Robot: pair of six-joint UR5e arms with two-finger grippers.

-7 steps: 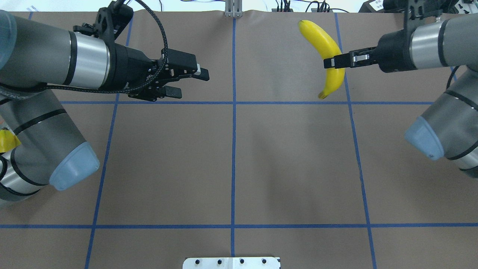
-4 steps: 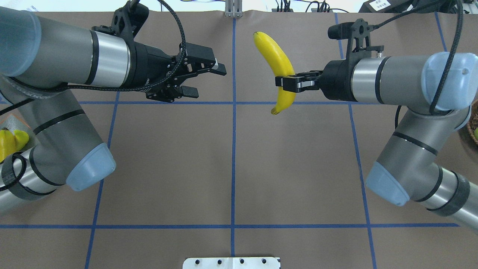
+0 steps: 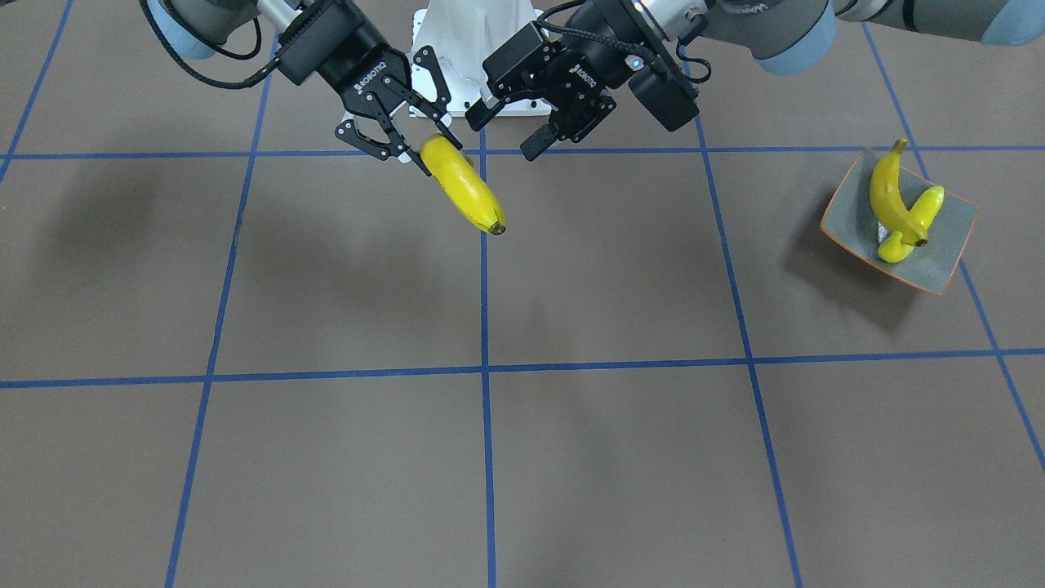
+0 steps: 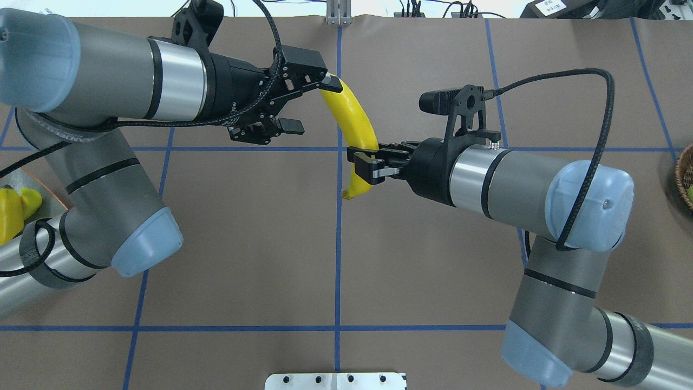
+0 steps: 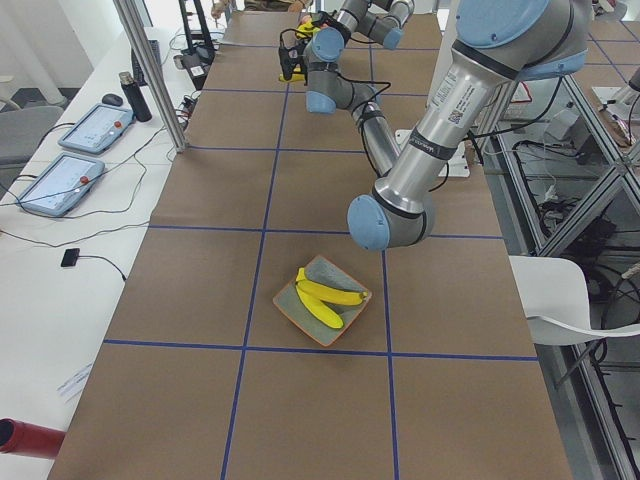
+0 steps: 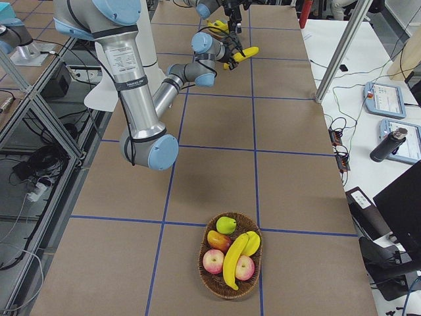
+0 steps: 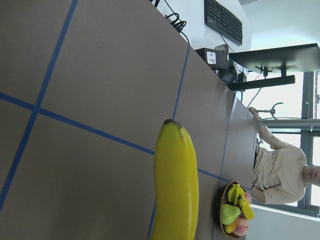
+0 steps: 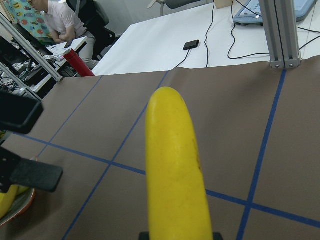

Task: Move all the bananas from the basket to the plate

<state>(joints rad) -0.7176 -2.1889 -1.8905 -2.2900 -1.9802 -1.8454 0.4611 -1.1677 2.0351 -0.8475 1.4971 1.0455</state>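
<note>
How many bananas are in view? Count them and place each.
5. One banana in the right claw; a pair on the plate; another pair in the basket; more may hide beneath.

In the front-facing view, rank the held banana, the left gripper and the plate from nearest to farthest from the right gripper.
1. The banana: held in the right gripper's fingers, at top centre.
2. The left gripper: close by, on the view's right of it, open.
3. The plate: far off at the view's right edge.

The brown-papered desk (image 4: 243,244), gridded with blue tape (image 4: 338,260), is carrying the plate (image 3: 939,257) at the robot's left end, and the basket (image 6: 209,284) is sitting at its right end.
</note>
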